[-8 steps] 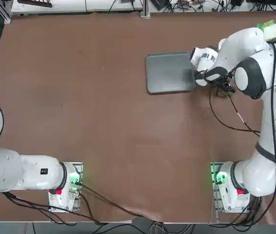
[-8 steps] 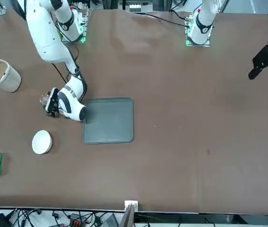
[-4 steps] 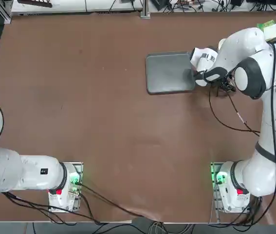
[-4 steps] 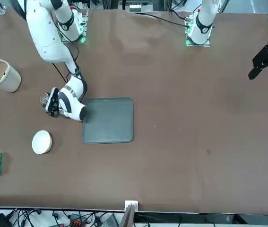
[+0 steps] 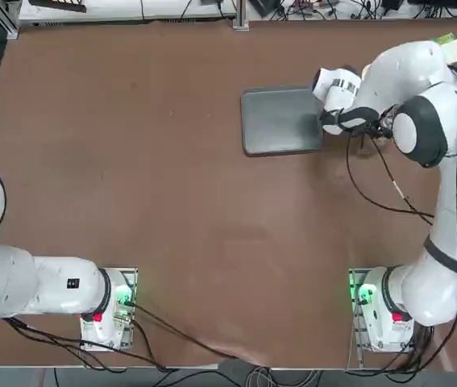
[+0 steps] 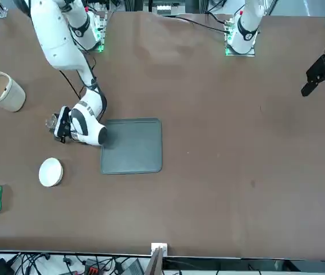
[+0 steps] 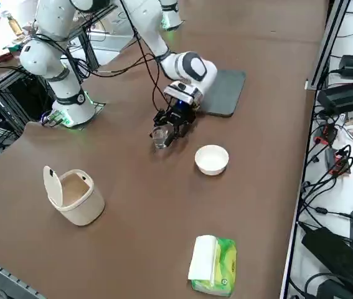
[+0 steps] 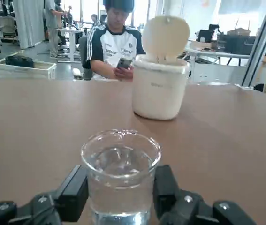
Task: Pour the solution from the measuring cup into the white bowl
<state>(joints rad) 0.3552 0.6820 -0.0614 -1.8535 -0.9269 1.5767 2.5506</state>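
Holds the measuring cup (image 7: 160, 137) upright, near but apart from the white bowl (image 7: 211, 159), with the right gripper (image 8: 121, 183) closed against its sides, probably to avoid spilling before pouring.

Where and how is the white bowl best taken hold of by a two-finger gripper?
I would pinch the rim of the white bowl from above, one finger inside, one outside: it stands upright, opening upward. The right gripper is shut on the measuring cup.
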